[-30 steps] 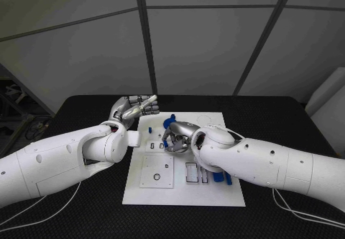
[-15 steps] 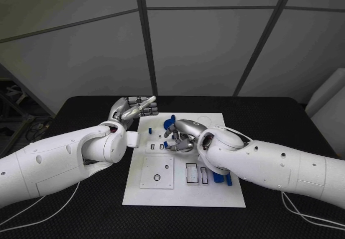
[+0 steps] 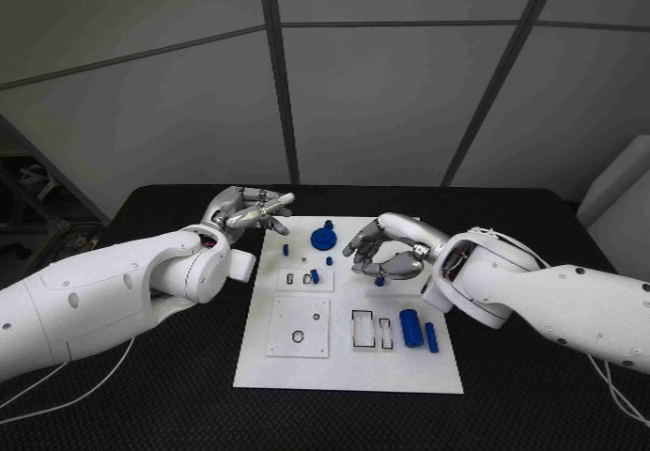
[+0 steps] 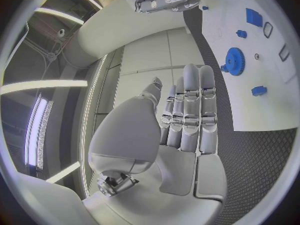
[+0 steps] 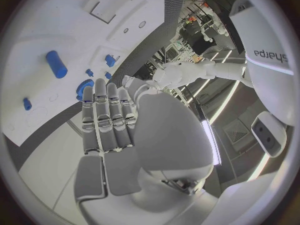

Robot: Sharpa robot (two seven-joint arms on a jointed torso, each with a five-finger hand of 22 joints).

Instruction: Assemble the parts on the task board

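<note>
Over on the left, the left robot hand hangs above the black surface just off the far left corner of the task board; its wrist view shows the fingers laid straight side by side with nothing in them, so it reads as empty and starting to move, probably toward the board; I'd call it open, though the fingers lie close together.

Moving onto the board: a small blue peg stands near the left edge, and a blue piece sits upright in one of the small slots, apparently already seated; below that lies the square inset plate with its ring outline; the blue gear sits at the far middle, flat on the board, with a tiny blue piece just beside it.

Further right, the rectangular slots stand unfilled, with a blue block and a slim blue bar lying loose alongside, likely waiting their turn.

And on the right, the right robot hand hovers over the board's far right part, fingers curled downward over a small blue part; whether it grips anything, I cannot tell; my read is that it is lifting away from the piece at the small slots.
</note>
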